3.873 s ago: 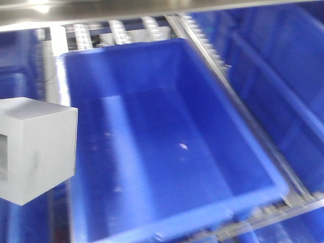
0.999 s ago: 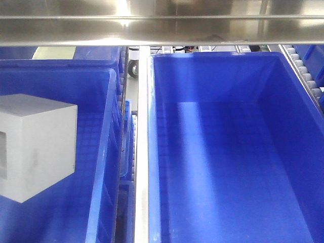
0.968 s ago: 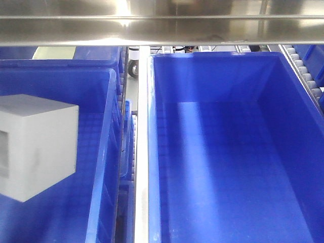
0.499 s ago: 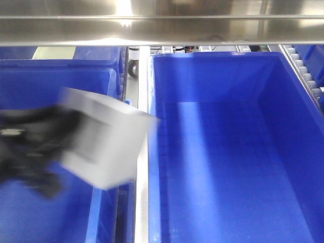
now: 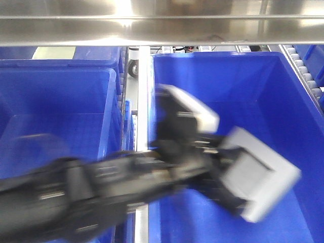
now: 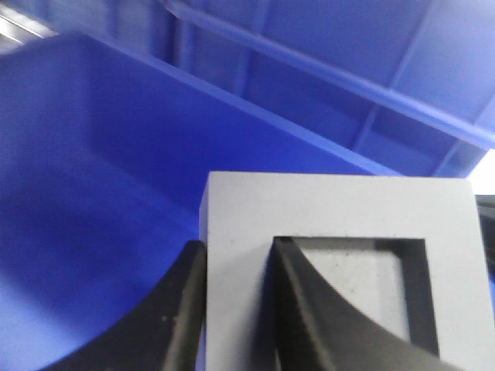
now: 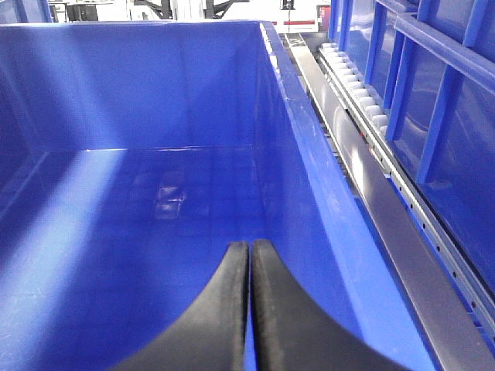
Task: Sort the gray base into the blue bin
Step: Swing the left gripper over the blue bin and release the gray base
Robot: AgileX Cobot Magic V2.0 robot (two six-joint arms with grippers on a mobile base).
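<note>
While the carry is under way, these are the points that count:

Step in hand: transport. The left arm reaches across the metal rail (image 5: 142,126) between the two crates, and I judge the block to be on its way to release, not yet let go.

Gray base (image 5: 260,174): held in the air over the inside of the blue bin (image 5: 283,96), the right-hand crate in the front view, tilted, its recessed face turned up and toward the camera. It looks clear of the bin floor, though motion blur makes the gap hard to judge.

Left gripper (image 6: 236,309): closed on the gray base. In the left wrist view one black finger lies on the outer side of the block and the other sits inside the square recess, so the pair pinches one wall of the recess.

Right gripper (image 7: 249,309): fingers pressed together with nothing between them, hanging over a blue crate's floor, away from the action.

Neighbouring crate (image 5: 61,101): to the left of the rail, nothing visible in it.

Next move calls for: steadying the arm over the bin's middle, lowering the block toward the floor, then parting the fingers so the pinched wall slips free without snagging the finger inside the recess.

Risk, as I judge it: a release from this tilt could let the block tumble against a bin wall.
</note>
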